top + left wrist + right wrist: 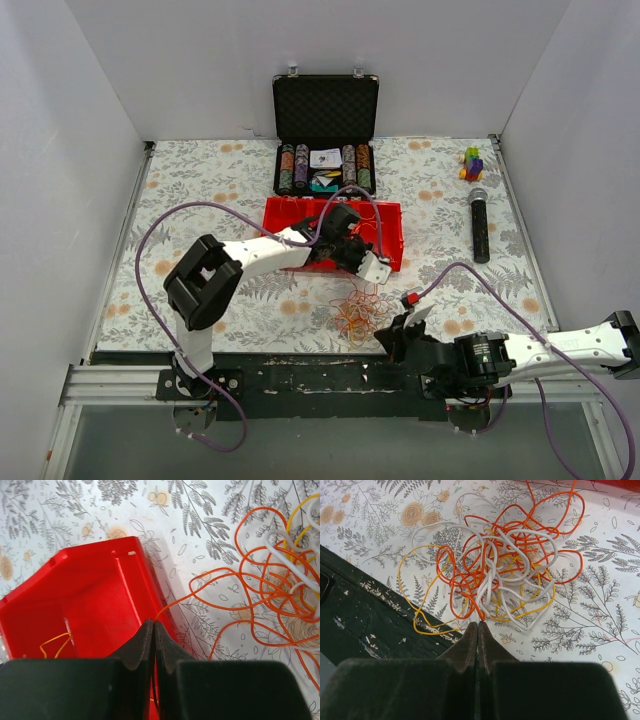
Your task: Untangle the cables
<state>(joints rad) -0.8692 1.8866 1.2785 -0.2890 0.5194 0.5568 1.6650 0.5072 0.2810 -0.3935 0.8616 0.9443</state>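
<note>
Tangled thin orange, yellow and white cables [360, 312] lie in a loose heap on the floral-print tablecloth [200, 180], near the front edge, just in front of the red plastic bin [385, 208] and between the two grippers; left gripper [153, 628] is over the bin's near corner, jaws pressed together with no gap showing; one orange strand [200, 596] runs from the heap on its right straight into the seam at the tips, so it looks pinched there; rest of the heap is off to that gripper's right, on the cloth outside the bin; a short yellow wire loop [54, 643] lies inside the bin, apart from the heap; right gripper [478, 629] is low at the dark front edge of the table, jaws also closed tight; the heap sits directly ahead of its tips, with white and orange strands reaching right up to them; cannot tell if any strand is actually caught between them; in the right wrist view a yellow loop [407, 597] reaches nearly to the dark edge; further back, an open black case of poker chips [325, 110] stands behind the bin; a black handheld microphone [479, 225] and a small stack of coloured toy blocks [471, 162] lie at the far right, well apart from the cables.
</note>
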